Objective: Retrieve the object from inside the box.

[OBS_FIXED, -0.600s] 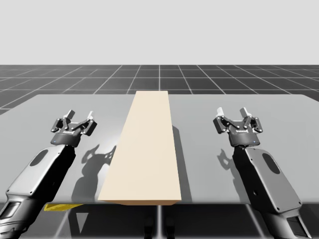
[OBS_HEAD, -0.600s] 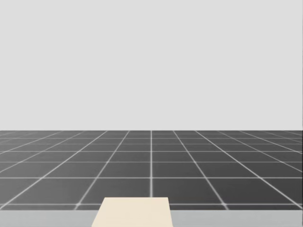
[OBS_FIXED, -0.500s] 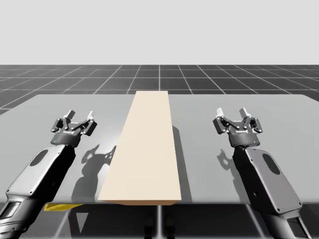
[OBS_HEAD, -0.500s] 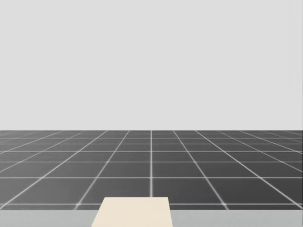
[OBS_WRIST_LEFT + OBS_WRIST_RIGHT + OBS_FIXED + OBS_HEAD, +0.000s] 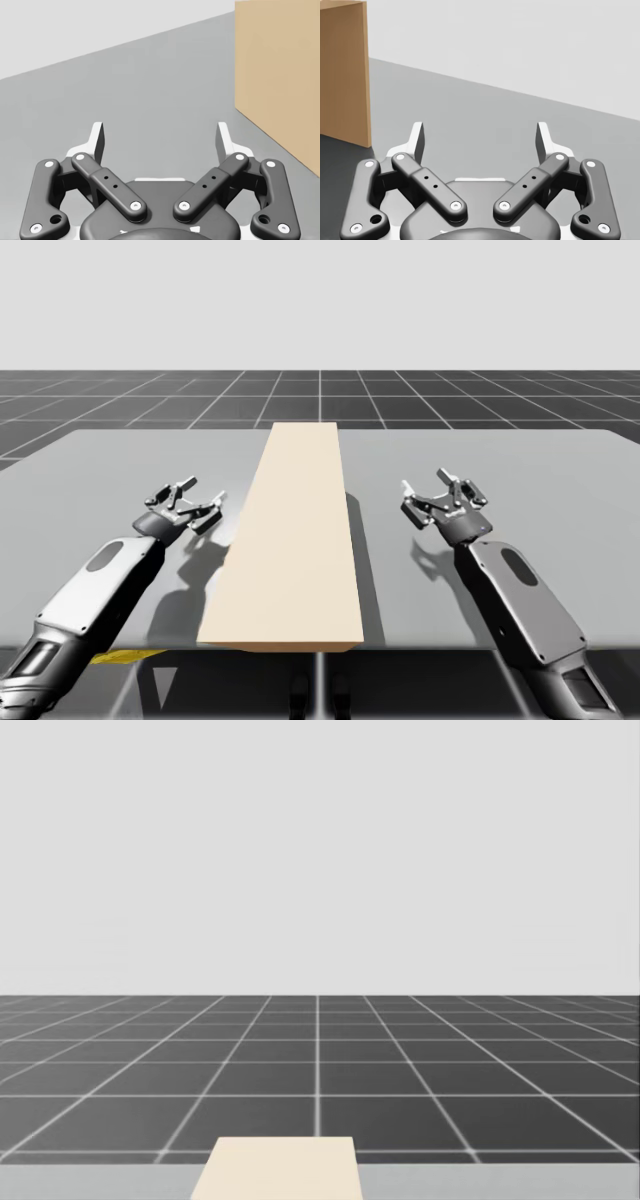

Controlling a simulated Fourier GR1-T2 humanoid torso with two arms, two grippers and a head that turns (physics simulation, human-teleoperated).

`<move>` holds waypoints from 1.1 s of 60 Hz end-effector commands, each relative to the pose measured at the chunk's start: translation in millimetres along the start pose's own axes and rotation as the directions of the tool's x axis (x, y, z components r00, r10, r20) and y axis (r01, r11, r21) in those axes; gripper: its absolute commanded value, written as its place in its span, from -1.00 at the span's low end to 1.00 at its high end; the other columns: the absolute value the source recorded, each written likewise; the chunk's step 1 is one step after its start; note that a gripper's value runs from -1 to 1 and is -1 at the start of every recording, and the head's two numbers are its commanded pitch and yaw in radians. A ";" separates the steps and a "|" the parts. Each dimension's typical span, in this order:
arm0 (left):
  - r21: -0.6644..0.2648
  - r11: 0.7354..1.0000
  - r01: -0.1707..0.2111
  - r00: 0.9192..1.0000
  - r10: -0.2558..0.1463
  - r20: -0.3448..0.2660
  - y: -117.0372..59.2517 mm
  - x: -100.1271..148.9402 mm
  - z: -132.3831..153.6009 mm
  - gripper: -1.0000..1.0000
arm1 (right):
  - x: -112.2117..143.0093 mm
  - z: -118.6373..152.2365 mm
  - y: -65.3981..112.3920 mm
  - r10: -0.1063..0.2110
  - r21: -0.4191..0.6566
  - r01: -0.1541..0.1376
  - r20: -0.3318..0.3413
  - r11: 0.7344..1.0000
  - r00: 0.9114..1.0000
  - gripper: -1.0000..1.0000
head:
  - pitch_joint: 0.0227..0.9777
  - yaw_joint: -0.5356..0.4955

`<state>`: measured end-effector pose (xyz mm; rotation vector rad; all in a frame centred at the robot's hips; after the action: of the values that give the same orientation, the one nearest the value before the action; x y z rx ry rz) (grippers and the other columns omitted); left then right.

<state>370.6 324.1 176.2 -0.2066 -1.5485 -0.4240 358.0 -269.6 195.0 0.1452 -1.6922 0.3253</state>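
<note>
Flanking a long tan box that runs up the middle of the high view, from the lower edge toward the centre, both of the robot's arms sit low over the grey table. The left gripper, at centre left, has its fingers spread wide with nothing between them. The right gripper, at centre right, is splayed and empty in the same way. Each is angled toward the box, near a long side but apart from it; both wrist views show a tan wall ahead of and off to one side of the gripper.

The box's top looks like one flat, closed surface, so the object is hidden, presumably inside. To my eye this is the approach, with opening not yet begun. The next move calls for bringing the grippers in low against the long sides, leaving the top in place. I cannot tell from here how the object comes out.
</note>
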 end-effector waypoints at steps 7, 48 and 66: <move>-0.270 0.959 0.087 0.996 -0.094 -0.012 -45.2 -8.3 4.1 -1.00 | -9.5 10.0 45.0 0.044 0.318 -0.062 0.063 0.946 0.997 -1.00 | -0.90 0.02; -0.439 0.890 0.124 0.990 -0.138 0.000 -70.0 -11.4 10.6 -1.00 | -30.4 30.8 141.3 -0.073 0.622 -0.006 0.102 0.783 0.992 -1.00 | -0.88 -0.01; -0.448 0.884 0.135 0.989 -0.151 0.001 -72.5 -12.8 10.4 -1.00 | -46.1 13.4 175.3 -0.122 0.678 0.076 0.021 0.731 0.992 -1.00 | -0.84 -0.04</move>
<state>333.8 264.7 155.3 -0.4418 -1.4202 -0.8895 299.8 -127.9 133.8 0.7650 -1.5852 0.8592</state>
